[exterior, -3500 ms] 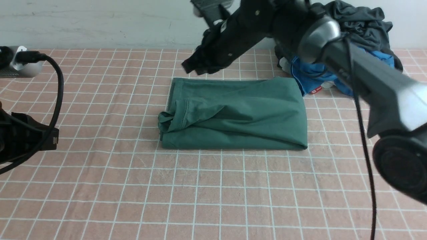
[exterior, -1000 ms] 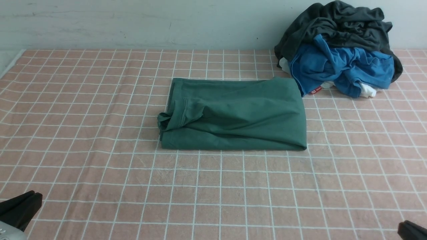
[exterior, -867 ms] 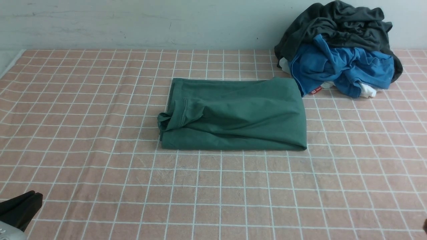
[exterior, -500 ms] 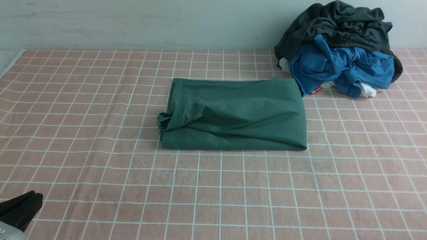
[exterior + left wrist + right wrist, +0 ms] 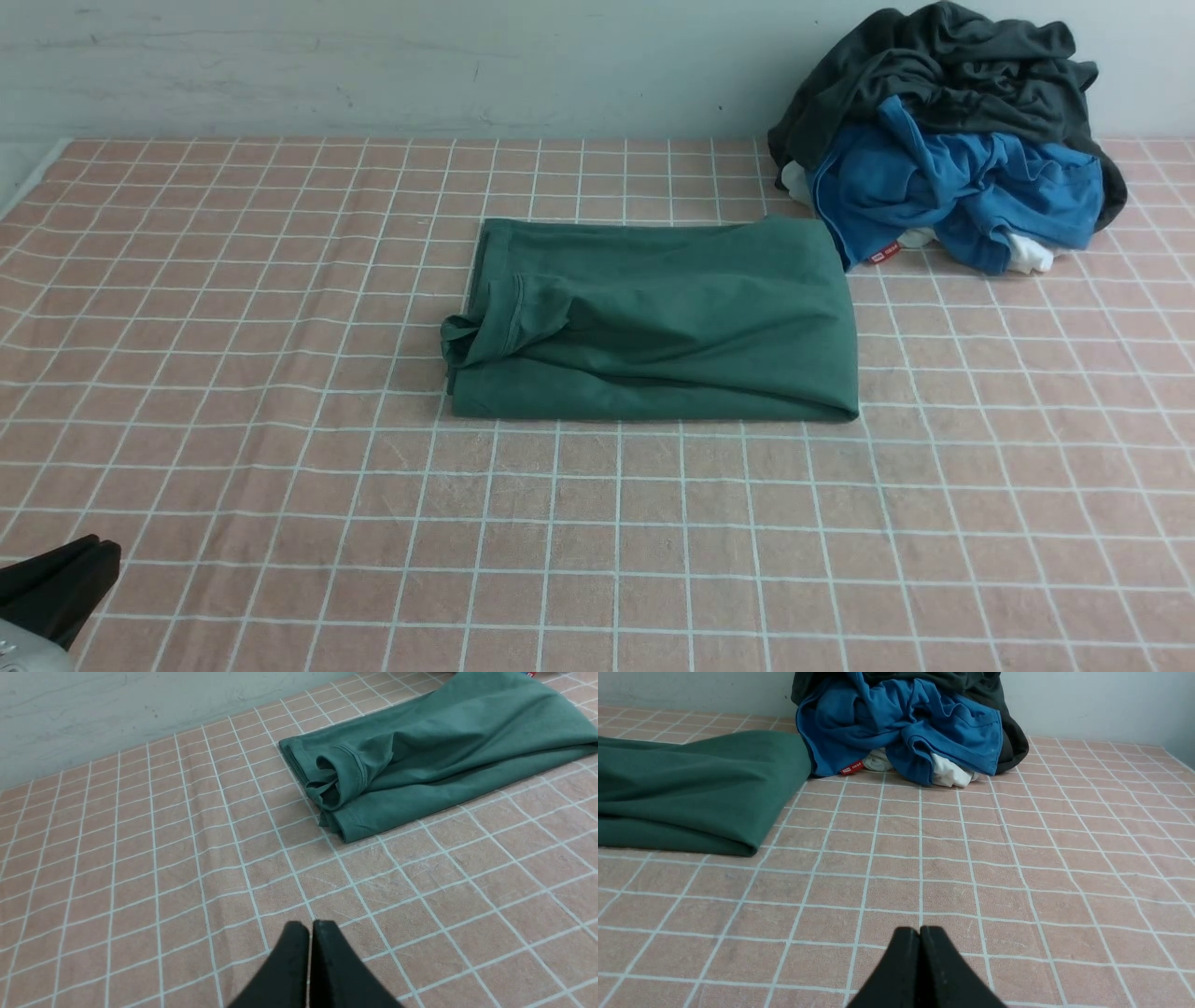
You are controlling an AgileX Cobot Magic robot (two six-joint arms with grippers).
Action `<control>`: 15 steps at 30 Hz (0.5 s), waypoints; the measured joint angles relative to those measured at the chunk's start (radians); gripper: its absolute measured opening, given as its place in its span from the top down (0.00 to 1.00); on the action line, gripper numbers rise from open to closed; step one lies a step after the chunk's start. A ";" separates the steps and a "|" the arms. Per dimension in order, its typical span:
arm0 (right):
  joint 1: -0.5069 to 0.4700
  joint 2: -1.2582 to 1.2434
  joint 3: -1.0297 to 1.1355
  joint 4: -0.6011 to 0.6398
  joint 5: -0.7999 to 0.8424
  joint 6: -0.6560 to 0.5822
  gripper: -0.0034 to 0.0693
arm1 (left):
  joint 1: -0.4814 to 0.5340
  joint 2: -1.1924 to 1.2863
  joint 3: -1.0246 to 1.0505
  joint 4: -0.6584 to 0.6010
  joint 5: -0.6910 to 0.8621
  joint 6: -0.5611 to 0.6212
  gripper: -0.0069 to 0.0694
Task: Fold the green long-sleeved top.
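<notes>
Pale, scuffed wall (image 5: 373,65) behind; pink cloth with white grid (image 5: 653,523) covers the table.

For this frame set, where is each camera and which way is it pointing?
Front: between the arms, facing the back wall over the green top and clothes pile; left tool at the corner.
Left wrist: on the left arm, low, facing the top's sleeve end; shut left tool below.
Right wrist: on the right arm, facing the pile; shut right tool below.
All share the green top.
</notes>
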 joint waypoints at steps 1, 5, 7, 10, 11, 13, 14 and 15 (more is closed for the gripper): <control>0.000 0.000 0.000 0.000 0.000 0.000 0.97 | 0.000 0.000 0.000 0.000 0.000 0.000 0.91; 0.000 0.000 0.000 -0.001 0.000 0.000 0.97 | -0.025 -0.015 0.005 0.001 0.000 0.000 0.91; 0.000 0.000 0.000 -0.001 0.000 0.000 0.97 | -0.077 -0.072 0.026 0.000 0.001 0.000 0.91; 0.000 0.000 0.000 -0.001 0.000 0.000 0.97 | -0.145 -0.171 0.076 -0.002 0.001 0.001 0.91; 0.000 0.000 0.000 -0.001 0.000 0.000 0.97 | -0.149 -0.186 0.080 0.000 0.001 0.001 0.91; 0.000 0.000 0.000 -0.001 0.000 0.000 0.97 | -0.169 -0.271 0.130 0.050 -0.020 0.000 0.91; 0.000 0.000 0.000 -0.001 0.000 0.000 0.97 | -0.169 -0.271 0.134 0.055 -0.020 0.000 0.91; 0.000 0.000 0.000 -0.001 0.001 0.000 0.97 | -0.169 -0.289 0.169 0.096 -0.064 -0.025 0.91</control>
